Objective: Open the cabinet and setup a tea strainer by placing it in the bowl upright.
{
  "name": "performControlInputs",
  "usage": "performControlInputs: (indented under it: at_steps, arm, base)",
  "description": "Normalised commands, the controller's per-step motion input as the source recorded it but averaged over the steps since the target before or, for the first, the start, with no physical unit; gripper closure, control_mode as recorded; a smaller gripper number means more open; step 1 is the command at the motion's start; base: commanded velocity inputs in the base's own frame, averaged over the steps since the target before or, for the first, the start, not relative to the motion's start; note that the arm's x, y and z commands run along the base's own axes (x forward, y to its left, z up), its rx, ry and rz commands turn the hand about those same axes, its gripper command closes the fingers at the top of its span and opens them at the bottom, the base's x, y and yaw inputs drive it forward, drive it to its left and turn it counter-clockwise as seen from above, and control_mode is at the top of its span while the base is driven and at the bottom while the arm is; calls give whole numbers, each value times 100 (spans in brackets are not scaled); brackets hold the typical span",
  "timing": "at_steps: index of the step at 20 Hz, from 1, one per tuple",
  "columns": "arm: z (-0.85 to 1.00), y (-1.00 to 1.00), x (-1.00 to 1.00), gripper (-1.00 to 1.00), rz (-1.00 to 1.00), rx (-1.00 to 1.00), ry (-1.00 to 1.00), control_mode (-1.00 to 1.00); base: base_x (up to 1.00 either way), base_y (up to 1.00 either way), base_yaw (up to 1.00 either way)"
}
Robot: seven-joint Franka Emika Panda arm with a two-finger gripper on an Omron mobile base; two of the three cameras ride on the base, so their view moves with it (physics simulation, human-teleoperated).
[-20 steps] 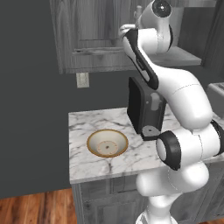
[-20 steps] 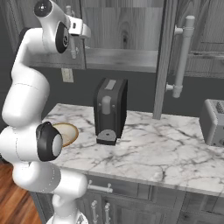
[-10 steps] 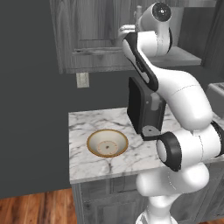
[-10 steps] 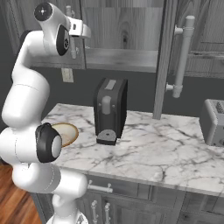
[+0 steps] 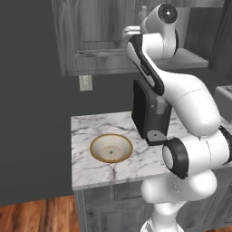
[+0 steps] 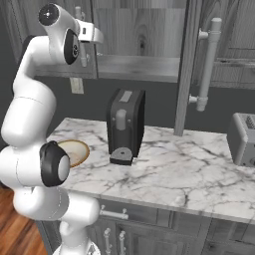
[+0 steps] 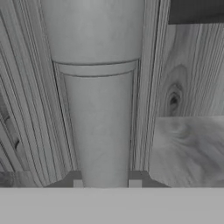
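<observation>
The arm is reaching high, up to the cabinet (image 5: 86, 36) on the wall, with its end effector (image 7: 106, 181) pressed against the left door. Compared with the pictures from a moment ago, the arm is sitting in almost the same pose. What is changing is the fingers, which were spread wide and are now closing in on the door's pale bar handle (image 7: 98, 109).

In the hand view, the two dark fingertips (image 7: 78, 183) are lying flush against either side of the bar, with no gap showing. The end effector is therefore gripping the handle, narrowed to about the bar's width. I judge that this is finishing the grasp and that pulling the door open is coming next.

The handle is running straight from bottom to top of the hand view, between the fingers. Its long axis is following the door's height, so the grip is crossing it squarely.

Below, the cream bowl (image 5: 111, 148) is resting mouth up near the left end of the marble surface (image 5: 90, 129), just beside a black coffee machine (image 5: 149, 113). The tea strainer is presumably waiting inside the cabinet.
</observation>
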Motion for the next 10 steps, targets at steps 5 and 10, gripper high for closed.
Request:
performControlInputs:
  at_steps: [5,10]
  arm:
    - [0,0,-31,100,-9,0,0,-100]
    - [0,8,-59,100,-10,-2,0,-100]
  base:
    - [0,0,0]
    - [0,0,0]
